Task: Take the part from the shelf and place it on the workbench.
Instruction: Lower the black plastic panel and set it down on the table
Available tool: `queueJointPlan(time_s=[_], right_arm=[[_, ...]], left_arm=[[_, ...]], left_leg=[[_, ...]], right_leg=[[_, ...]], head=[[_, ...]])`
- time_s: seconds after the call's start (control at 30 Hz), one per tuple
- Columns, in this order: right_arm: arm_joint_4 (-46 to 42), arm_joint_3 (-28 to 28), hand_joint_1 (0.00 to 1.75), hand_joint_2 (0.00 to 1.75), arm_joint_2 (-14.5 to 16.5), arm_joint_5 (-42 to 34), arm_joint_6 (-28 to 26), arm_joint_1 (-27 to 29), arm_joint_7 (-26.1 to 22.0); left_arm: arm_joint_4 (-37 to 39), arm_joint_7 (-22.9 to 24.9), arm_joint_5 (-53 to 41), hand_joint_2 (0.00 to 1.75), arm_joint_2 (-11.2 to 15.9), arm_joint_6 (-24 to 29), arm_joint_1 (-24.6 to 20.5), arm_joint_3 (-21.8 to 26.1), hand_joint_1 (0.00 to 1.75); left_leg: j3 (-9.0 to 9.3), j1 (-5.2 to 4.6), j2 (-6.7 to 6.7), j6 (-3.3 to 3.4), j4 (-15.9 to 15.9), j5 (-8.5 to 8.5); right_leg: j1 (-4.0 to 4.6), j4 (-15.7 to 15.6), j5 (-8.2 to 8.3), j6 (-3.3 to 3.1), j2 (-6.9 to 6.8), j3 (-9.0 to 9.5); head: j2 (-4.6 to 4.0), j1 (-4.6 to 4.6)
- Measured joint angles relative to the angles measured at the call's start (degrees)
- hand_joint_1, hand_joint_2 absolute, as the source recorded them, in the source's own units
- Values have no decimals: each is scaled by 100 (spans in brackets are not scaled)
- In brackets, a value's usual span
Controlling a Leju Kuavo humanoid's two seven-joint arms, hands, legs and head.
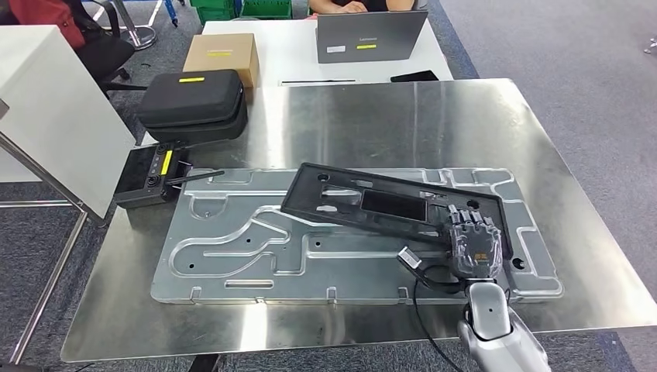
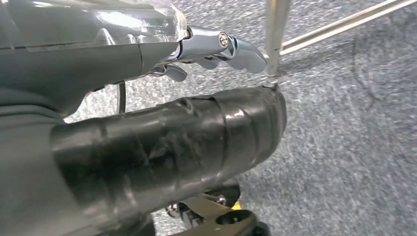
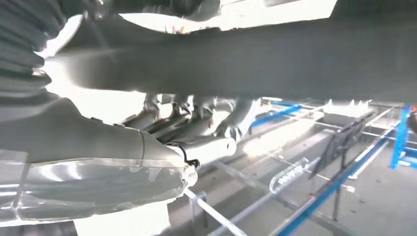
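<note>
the right hand point(image 1: 474, 242) grips the near right end of the black part point(image 1: 380, 205), fingers laid over its top edge. the part lies on the grey plate point(image 1: 232, 256) on the steel bench point(image 1: 434, 124), its long axis running from far left to near right, the right end lifted a little. the right wrist view shows the fingers point(image 3: 216, 125) curled under a dark edge. the left hand point(image 2: 147, 147) hangs over carpet point(image 2: 354, 147); i cannot tell how far it is spread.
</note>
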Motion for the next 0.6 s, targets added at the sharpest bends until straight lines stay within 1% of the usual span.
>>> queueJointPlan(time_s=[0.03, 0.07, 0.1, 0.13, 0.17, 0.23, 0.27, 0.3, 0.33, 0.4, 0.43, 0.47, 0.5, 0.53, 0.57, 0.6], right_arm=[[-203, -154, 0, 0, 32, -3, -1, 137, -126], [-398, -289, 0, 0, 56, -5, -1, 263, -229], [-572, -404, 0, 0, 70, -5, -1, 369, -296], [-716, -494, 0, 0, 79, -4, -1, 451, -331], [-834, -572, 0, 0, 83, -2, -1, 517, -345], [-1018, -696, 0, 0, 89, 0, -1, 623, -352], [-1093, -745, 0, 0, 91, -1, -1, 667, -352], [-1152, -781, 0, 0, 92, -1, -1, 697, -353], [-1198, -807, 0, 0, 94, -1, 0, 716, -355], [-1257, -841, 0, 0, 97, -3, 2, 757, -365], [-1280, -852, 0, 0, 99, -10, 3, 790, -385], [-1320, -869, 0, 0, 100, -20, 4, 835, -427], [-1386, -893, 0, 0, 101, -35, 4, 891, -494], [-1495, -930, 0, 0, 102, -56, 3, 960, -593], [-1634, -978, 0, 0, 102, -83, 3, 1036, -706], [-1794, -1037, 0, 0, 102, -114, 2, 1122, -828]], left_arm=[[0, -2, 12, 0, 4, 7, 14, 0, 0], [0, -4, 25, 0, 7, 13, 21, 0, 0], [0, -9, 35, 0, 9, 16, 19, 0, 0], [0, -13, 41, 0, 10, 19, 17, 0, 0], [0, -15, 44, 0, 10, 20, 19, 0, 0], [0, -17, 47, 0, 13, 22, 26, 0, 0], [0, -17, 47, 0, 13, 23, 27, -1, 0], [0, -18, 47, 0, 13, 24, 24, -1, 0], [0, -19, 47, 0, 13, 24, 20, -1, 0], [0, -19, 49, 0, 13, 25, 20, -2, 0], [0, -19, 51, 0, 13, 25, 23, -2, 0], [0, -19, 59, 0, 13, 26, 26, -2, 0], [0, -20, 71, 0, 13, 28, 29, -1, 0], [0, -24, 85, 0, 13, 33, 30, -1, 0], [1, -30, 98, 0, 11, 38, 32, 0, 0], [1, -39, 110, 0, 9, 44, 34, 0, 0]], left_leg=[[201, 18, 2, -10, -359, 192], [419, 27, -2, -20, -768, 341], [589, 25, -12, -4, -1100, 445], [677, 19, -21, 22, -1291, 480], [695, 1, -30, 61, -1355, 465], [680, -14, -28, 165, -1367, 491], [680, -15, -22, 210, -1381, 509], [678, -10, -16, 253, -1395, 526], [675, -6, -8, 284, -1405, 538], [660, -29, -1, 317, -1404, 541], [656, -45, 0, 325, -1403, 540], [657, -64, -2, 333, -1401, 538], [664, -83, -7, 340, -1400, 533], [677, -101, -13, 347, -1400, 527], [692, -113, -18, 352, -1401, 520], [697, -129, -22, 349, -1399, 512]], right_leg=[[-16, 20, -10, 24, 6, -2], [-24, 53, -27, 60, 16, -14], [-27, 94, -43, 102, 30, -35], [-21, 127, -53, 145, 41, -59], [-17, 142, -51, 188, 54, -81], [-33, 128, -37, 259, 70, -95], [-46, 155, -69, 286, 75, -107], [-52, 276, -161, 305, 77, -159], [-53, 520, -315, 316, 78, -269], [-42, 1287, -691, 326, 78, -625], [-35, 1620, -801, 321, 79, -788], [-28, 1782, -806, 306, 79, -872], [-20, 1717, -700, 279, 79, -845], [-3, 1405, -497, 234, 79, -698], [24, 985, -296, 175, 77, -502], [55, 601, -152, 113, 73, -321]], head=[[-1, 0], [-1, -1], [-1, 1], [-1, 2], [-1, 4], [0, 5], [1, 6], [1, 6], [1, 7], [0, 7], [-1, 7], [-1, 7], [-1, 7], [0, 7], [0, 7], [0, 5]])
